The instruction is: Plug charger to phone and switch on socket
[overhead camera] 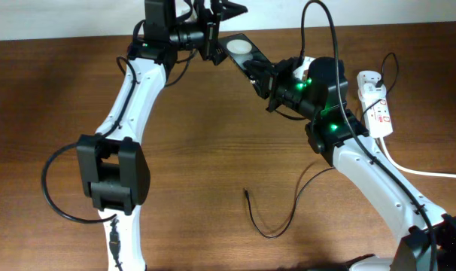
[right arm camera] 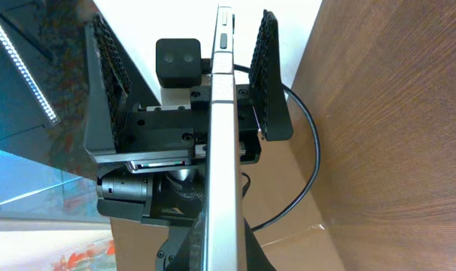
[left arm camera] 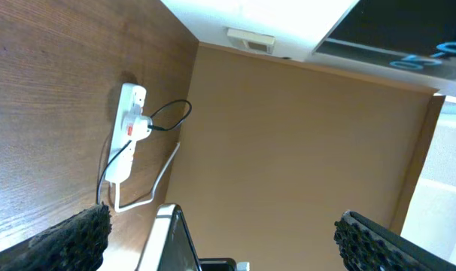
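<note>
The phone (overhead camera: 241, 47), black with a round white glare spot, hangs above the table's far edge. My right gripper (overhead camera: 258, 72) is shut on its nearer end. In the right wrist view the phone (right arm camera: 221, 150) is a silver edge running straight out from that gripper. My left gripper (overhead camera: 215, 34) stands open around the far end, and its pads (right arm camera: 269, 75) sit apart from both faces. The phone's edge (left arm camera: 168, 241) rises between the open left gripper (left arm camera: 228, 245). The charger (overhead camera: 247, 199) lies loose on the table, tip pointing away. The socket (overhead camera: 377, 109) lies at the right.
A thick white cord (overhead camera: 431, 172) runs from the socket off the right edge. In the left wrist view the socket (left arm camera: 130, 128) has a black lead plugged in. Both arms crowd the far middle of the wooden table (overhead camera: 47, 98).
</note>
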`<act>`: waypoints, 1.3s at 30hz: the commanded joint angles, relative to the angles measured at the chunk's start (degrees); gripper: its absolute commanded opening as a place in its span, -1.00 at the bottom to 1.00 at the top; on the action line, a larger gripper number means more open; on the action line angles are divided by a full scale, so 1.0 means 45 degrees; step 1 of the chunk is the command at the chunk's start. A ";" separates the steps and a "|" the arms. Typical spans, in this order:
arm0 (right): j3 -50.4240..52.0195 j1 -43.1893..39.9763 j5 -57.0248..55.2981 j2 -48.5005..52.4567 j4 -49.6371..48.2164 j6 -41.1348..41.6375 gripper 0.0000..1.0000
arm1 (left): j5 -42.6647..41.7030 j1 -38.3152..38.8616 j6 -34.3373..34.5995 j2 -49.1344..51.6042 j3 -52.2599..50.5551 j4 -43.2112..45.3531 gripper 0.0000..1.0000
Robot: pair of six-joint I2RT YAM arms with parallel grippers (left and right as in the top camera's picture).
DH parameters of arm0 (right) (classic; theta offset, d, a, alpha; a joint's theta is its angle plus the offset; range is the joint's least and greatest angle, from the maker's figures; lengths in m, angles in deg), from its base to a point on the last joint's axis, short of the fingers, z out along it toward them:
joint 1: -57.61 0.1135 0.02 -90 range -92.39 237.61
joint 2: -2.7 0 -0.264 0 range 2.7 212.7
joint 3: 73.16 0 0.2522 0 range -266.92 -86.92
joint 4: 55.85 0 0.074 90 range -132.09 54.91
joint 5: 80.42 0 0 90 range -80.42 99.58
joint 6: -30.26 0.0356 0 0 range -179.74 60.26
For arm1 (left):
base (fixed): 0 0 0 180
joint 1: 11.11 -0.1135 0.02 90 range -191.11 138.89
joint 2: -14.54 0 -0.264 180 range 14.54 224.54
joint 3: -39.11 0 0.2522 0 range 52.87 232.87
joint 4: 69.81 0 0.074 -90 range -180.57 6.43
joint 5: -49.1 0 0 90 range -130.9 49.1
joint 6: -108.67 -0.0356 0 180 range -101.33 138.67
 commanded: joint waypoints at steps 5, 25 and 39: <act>-0.0257 0.0092 -0.0675 -0.0029 -0.0379 -0.0889 -0.92 | -0.0160 0.0583 0.0034 -0.0481 0.0199 0.0044 1.00; -0.0257 0.0092 -0.0670 -0.0024 -0.0369 -0.0894 0.23 | -0.0117 0.0578 0.0228 -0.0481 0.0199 0.0044 -1.00; -0.0253 0.0073 0.0491 -0.0029 0.0753 -0.9131 0.97 | -0.5853 -0.4250 -0.3823 -0.0481 0.0199 0.0039 -1.00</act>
